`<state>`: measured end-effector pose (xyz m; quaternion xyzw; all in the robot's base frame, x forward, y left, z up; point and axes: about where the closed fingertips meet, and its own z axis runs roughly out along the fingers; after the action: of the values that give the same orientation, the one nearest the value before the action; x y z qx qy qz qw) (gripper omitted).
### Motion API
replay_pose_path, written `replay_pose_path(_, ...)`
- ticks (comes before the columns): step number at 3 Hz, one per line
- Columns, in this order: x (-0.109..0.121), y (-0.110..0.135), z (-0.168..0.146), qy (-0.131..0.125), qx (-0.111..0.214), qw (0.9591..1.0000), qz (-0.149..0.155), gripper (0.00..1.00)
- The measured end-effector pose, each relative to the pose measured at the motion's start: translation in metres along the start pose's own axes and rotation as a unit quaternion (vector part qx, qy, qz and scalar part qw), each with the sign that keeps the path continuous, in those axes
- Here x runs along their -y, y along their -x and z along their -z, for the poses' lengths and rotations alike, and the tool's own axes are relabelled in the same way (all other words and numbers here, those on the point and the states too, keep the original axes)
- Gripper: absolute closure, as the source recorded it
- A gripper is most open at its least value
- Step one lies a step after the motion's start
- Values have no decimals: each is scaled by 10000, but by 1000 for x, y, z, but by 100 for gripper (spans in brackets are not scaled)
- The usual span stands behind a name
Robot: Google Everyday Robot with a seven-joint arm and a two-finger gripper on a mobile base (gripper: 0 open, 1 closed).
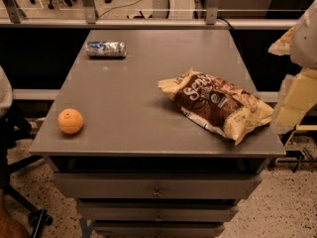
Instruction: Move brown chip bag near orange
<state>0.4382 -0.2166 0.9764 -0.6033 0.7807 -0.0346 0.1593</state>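
Note:
The brown chip bag [216, 104] lies flat on the right half of the grey table [143, 83], its right end near the right edge. The orange [71, 121] sits near the front left corner, far from the bag. My gripper [300, 58] shows as a pale shape at the right edge of the view, beyond the table's right side. It is above and to the right of the bag and does not touch it.
A silver-blue can [106, 48] lies on its side at the back left of the table. Drawers [156, 187] sit below the tabletop. A dark chair [15, 148] stands at the left. A rail and glass [148, 14] run behind the table.

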Motion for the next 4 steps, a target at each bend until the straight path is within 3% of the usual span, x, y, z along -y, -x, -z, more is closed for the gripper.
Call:
replay_pose_path(1, 0, 0, 0, -1, 0, 10000, 0, 0)
replay_pose_path(2, 20, 4, -12, -3, 106, 9996, -248, 0)
replay_pose_path(3, 61, 17, -43, 2, 352, 9966, -751, 0)
replay_pose_path(4, 61, 17, -43, 2, 352, 9966, -751, 0)
